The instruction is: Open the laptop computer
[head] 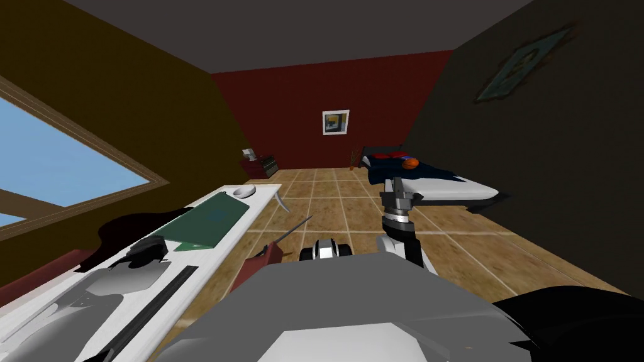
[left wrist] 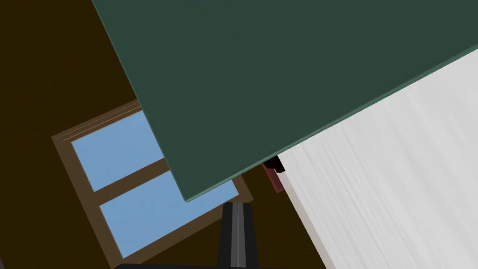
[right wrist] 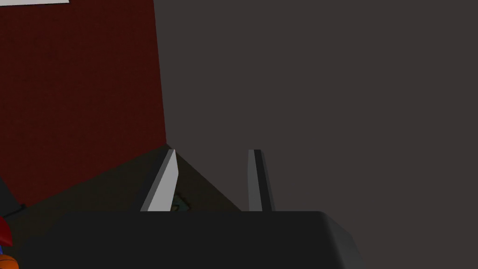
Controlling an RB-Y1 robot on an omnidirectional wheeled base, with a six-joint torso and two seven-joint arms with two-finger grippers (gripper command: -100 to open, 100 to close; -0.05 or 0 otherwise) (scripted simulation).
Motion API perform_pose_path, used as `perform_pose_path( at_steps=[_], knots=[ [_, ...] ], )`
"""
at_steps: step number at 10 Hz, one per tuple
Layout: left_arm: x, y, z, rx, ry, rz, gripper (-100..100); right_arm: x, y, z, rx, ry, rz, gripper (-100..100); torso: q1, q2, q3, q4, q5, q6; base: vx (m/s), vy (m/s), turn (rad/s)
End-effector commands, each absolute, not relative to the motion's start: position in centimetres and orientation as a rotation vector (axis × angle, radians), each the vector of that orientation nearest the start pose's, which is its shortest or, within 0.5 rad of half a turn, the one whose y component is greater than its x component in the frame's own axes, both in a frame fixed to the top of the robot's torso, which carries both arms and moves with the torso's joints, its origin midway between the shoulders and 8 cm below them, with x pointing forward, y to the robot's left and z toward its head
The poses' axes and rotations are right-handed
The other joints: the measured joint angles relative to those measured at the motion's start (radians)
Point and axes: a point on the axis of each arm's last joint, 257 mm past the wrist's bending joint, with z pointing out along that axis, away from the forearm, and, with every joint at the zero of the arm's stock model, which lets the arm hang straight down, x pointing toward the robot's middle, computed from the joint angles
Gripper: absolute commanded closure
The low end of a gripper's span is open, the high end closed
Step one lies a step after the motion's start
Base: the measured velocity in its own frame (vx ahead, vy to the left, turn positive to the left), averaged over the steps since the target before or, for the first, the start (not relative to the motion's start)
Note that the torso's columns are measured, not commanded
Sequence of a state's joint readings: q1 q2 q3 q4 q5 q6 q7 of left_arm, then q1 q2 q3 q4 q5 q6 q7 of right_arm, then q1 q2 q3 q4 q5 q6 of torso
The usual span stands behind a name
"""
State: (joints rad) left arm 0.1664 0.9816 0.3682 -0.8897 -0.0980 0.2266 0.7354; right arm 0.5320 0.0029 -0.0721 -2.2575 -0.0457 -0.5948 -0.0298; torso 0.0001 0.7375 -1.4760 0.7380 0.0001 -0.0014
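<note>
Laptop [head: 210,220] lies flat on the desk [head: 258,207]: a thin, stiff, dark green slab. Its lid's free edge looks the best hold. Left gripper [left wrist: 238,205] blades pressed together; right gripper [right wrist: 214,154] blades apart.

Matt, smooth dark green on laptop lid [left wrist: 261,79]; white, faintly streaked surface [left wrist: 401,187]; tan mottled tiled floor [head: 339,207] at 12 o'clock, pale grout.
</note>
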Motion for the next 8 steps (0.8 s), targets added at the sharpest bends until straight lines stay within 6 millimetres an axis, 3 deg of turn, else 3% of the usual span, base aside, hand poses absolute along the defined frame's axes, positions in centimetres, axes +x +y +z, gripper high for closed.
perform_pose_path(
  at_steps=[1, 6, 7, 8],
  knots=[
    [24.7, 87.6, -22.0, -1.741, 0.829, -0.015, 100, 32.3, -31.0, 2.4, 0.649, 0.539, 1.283, 0, 0.001, 0.002, 0.001, 0.000, 0.000, 0.003, -0.145, 0.018, -0.204],
    [21.2, 89.7, -21.1, -1.830, 0.722, 0.097, 100, 32.3, -31.0, 2.4, 0.649, 0.539, 1.283, 0, 0.000, 0.000, -0.001, -0.001, 0.000, 0.003, -0.147, 0.018, -0.179],
    [21.6, 89.6, -21.1, -1.819, 0.735, 0.079, 100, 32.3, -31.0, 2.4, 0.650, 0.540, 1.282, 0, 0.001, 0.000, 0.000, 0.000, 0.000, 0.001, -0.054, 0.014, -0.035],
    [20.6, 90.1, -21.1, -1.836, 0.725, 0.101, -100, 32.3, -31.0, 2.4, 0.650, 0.540, 1.282, 0, 0.000, -0.003, -0.002, -0.001, 0.000, 0.000, 0.034, 0.001, 0.016]
  ],
)
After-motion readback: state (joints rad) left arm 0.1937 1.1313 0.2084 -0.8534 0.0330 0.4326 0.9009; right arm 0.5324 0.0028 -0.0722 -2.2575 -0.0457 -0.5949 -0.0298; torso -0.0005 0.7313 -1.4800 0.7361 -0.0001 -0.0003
